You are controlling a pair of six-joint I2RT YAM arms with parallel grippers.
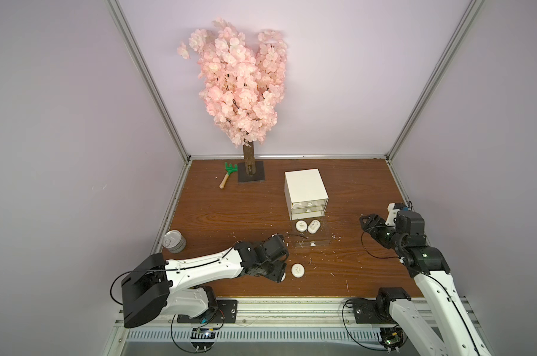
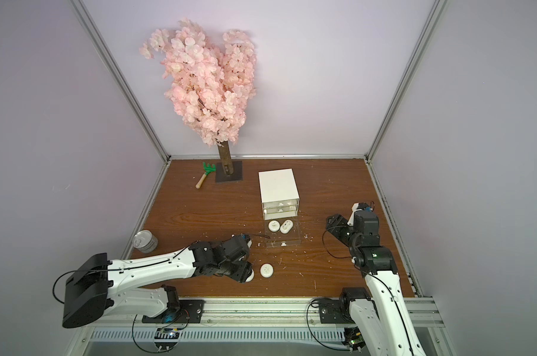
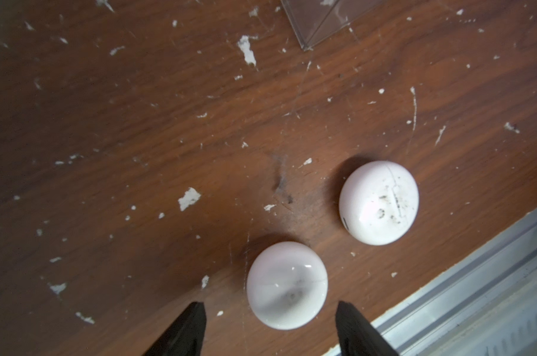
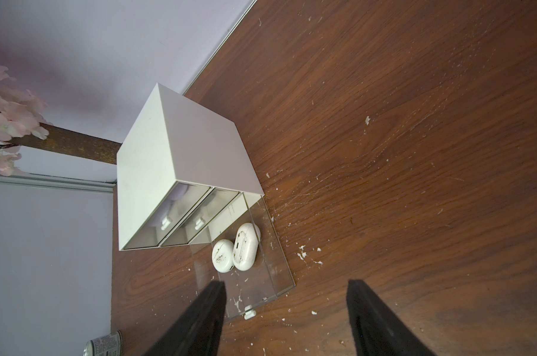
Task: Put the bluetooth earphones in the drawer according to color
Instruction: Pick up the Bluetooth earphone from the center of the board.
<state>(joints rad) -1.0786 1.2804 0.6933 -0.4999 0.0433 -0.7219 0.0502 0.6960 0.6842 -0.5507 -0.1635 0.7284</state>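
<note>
The white drawer cabinet (image 1: 305,191) stands mid-table with its bottom clear drawer (image 1: 321,239) pulled out. Two white earphone cases (image 1: 300,225) (image 1: 313,228) lie in that drawer, also seen in the right wrist view (image 4: 222,255) (image 4: 245,246). Two more white cases lie on the wood near the front edge (image 3: 379,202) (image 3: 287,285). My left gripper (image 3: 271,309) hangs open over the nearer one, fingertips either side and apart from it. In a top view that case (image 1: 283,278) is mostly hidden under the left gripper (image 1: 278,271). My right gripper (image 1: 367,223) is open and empty, right of the drawer.
A silver tin can (image 1: 174,242) stands at the left edge. A pink blossom tree (image 1: 239,83) on a dark base plate (image 1: 251,178) and a green toy rake (image 1: 227,175) are at the back. White flecks litter the wood. A metal rail (image 1: 291,311) runs along the front.
</note>
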